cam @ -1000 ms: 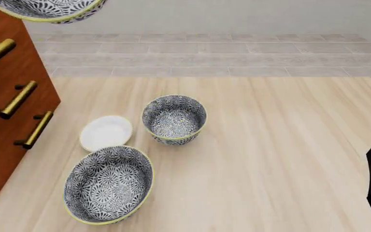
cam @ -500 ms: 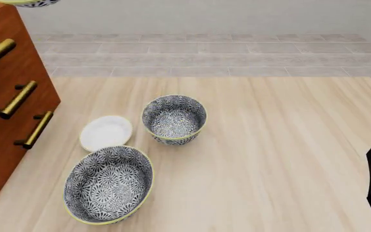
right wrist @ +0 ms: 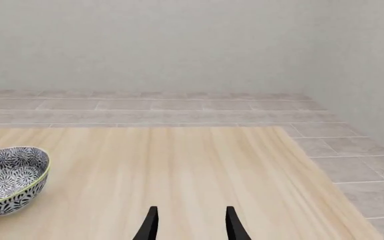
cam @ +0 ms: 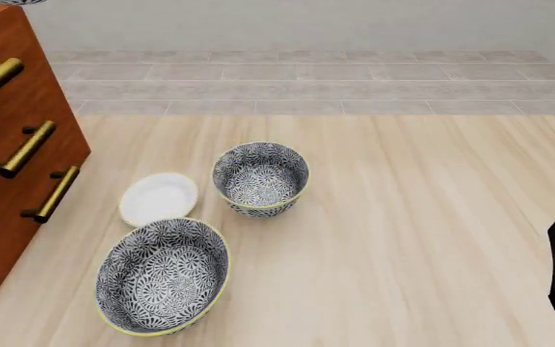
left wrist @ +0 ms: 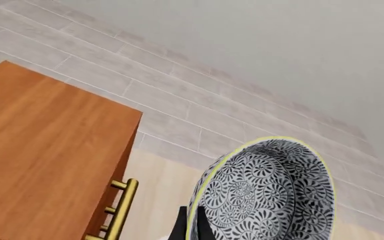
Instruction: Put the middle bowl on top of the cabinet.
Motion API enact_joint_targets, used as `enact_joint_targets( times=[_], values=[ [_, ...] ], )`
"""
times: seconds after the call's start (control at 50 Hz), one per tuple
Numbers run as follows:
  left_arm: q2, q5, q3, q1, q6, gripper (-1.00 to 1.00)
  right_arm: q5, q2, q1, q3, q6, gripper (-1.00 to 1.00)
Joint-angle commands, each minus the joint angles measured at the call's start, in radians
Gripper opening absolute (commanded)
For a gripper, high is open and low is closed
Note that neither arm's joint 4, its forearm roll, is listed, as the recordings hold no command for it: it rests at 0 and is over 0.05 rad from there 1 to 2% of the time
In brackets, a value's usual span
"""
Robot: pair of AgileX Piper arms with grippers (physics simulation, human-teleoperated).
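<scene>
Gripped by the left gripper [left wrist: 190, 227] at its rim, the middle bowl [left wrist: 265, 192] hangs tilted in the air beside and above the flat top of the cabinet [left wrist: 38, 155]; only dark finger parts show at the yellow rim. From the front, just a sliver of this bowl [cam: 12, 2] shows at the upper edge, over the cabinet [cam: 12, 166] with its brass handles [cam: 22, 150]. On the table [cam: 403, 238] a small white plate [cam: 159, 199] lies between two patterned bowls, the nearer bowl [cam: 162, 276] and the farther bowl [cam: 260, 177], each just beside it. Well apart at the table's right side, the right gripper [right wrist: 189, 225] hovers over bare wood, its fingers spread and holding nothing.
</scene>
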Motion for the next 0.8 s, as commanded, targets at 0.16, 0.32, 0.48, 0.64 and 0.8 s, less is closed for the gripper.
enact_joint_targets(
  times=[0.16,0.32,0.48,0.64,0.8],
  values=[
    [0.012,-0.009,-0.019,0.052,-0.02,-1.0,0.0,0.0,-0.001,0.0,0.0,1.0],
    [0.029,-0.007,-0.036,0.091,-0.022,-1.0,0.0,0.0,-0.001,0.0,0.0,1.0],
    [0.046,-0.009,-0.057,0.13,-0.035,-1.0,0.0,0.0,-0.002,0.0,0.0,1.0],
    [0.071,-0.017,-0.068,0.167,-0.037,-1.0,0.0,0.0,0.0,0.0,0.0,1.0],
    [0.097,-0.014,-0.092,0.205,-0.045,-1.0,0.0,0.0,-0.001,0.0,-0.001,1.0]
  ],
)
